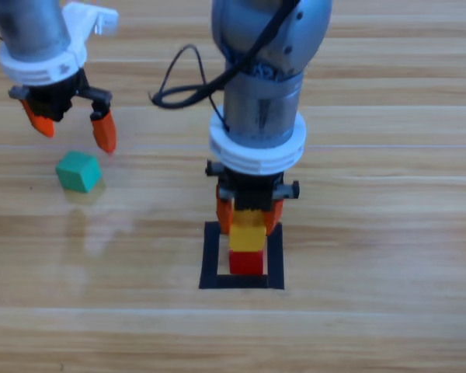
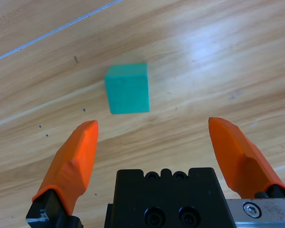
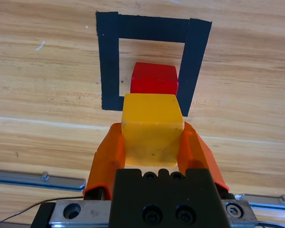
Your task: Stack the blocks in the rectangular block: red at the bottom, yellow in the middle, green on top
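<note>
— Inside the tape square [image 1: 210,256], what do you hold?
— My right gripper [image 1: 248,219] clamps the yellow cube [image 1: 248,229] between its jaws, just above the red cube [image 1: 246,262]. Whether the two touch, I cannot tell. Red sits inside the square.
— And your left?
— My left gripper [image 1: 71,124] hangs wide open and empty, near the green cube [image 1: 78,170], which lies on the table [image 1: 388,194] well apart from the square.
</note>
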Robot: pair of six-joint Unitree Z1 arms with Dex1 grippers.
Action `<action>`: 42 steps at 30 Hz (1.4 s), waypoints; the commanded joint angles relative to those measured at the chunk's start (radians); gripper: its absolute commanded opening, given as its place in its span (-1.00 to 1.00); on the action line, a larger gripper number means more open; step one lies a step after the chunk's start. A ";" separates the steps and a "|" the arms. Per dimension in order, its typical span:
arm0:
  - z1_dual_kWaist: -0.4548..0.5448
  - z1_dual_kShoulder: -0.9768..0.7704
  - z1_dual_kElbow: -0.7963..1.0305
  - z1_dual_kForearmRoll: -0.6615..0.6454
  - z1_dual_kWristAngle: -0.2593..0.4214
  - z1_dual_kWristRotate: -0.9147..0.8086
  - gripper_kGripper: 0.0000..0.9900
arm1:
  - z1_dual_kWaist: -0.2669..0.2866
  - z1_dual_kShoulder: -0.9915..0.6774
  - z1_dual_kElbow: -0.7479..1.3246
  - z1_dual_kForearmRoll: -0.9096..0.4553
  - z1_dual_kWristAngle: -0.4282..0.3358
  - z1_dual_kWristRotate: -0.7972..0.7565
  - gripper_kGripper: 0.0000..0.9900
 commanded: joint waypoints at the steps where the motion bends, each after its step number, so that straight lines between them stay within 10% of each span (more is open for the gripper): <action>1: 0.014 0.098 0.025 -0.040 0.029 -0.006 1.00 | 0.023 0.056 0.000 0.011 -0.011 -0.012 -1.00; 42: 0.034 0.124 0.125 -0.160 0.059 -0.052 1.00 | 0.010 0.085 0.007 0.011 -0.014 -0.029 -1.00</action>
